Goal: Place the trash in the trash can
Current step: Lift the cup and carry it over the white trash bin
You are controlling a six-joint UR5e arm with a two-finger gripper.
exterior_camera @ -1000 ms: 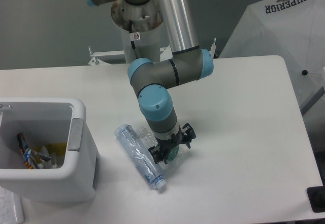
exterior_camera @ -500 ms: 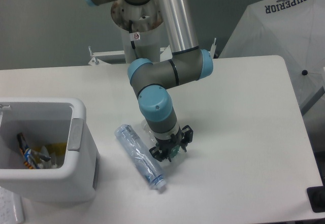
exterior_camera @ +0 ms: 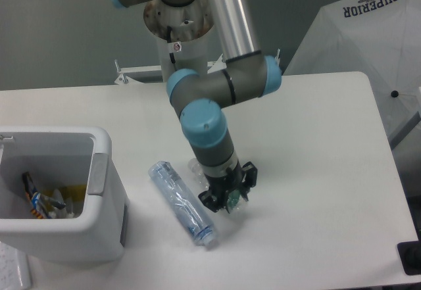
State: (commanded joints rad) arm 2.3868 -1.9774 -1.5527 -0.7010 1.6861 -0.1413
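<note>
The trash can (exterior_camera: 99, 140) is a white boxy bin with a grey tab at the table's left front. A long, slim, bluish clear bottle (exterior_camera: 181, 203) lies diagonally on the table just right of it. My gripper (exterior_camera: 227, 199) points down right beside that bottle's lower half. Its fingers are shut on a short clear bottle with a dark green label (exterior_camera: 232, 202). The arm hides most of this short bottle, but a clear end of it (exterior_camera: 195, 166) shows left of the wrist.
Coloured wrappers (exterior_camera: 46, 201) lie inside the bin. A white canopy printed SUPERIOR (exterior_camera: 368, 33) stands beyond the table's right edge. A black object (exterior_camera: 409, 257) sits at the front right corner. The robot base (exterior_camera: 177, 20) is at the table's back.
The fingers have closed in on the green-labelled bottle. The wrist has shifted slightly right and toward the front. The long bottle has not moved.
</note>
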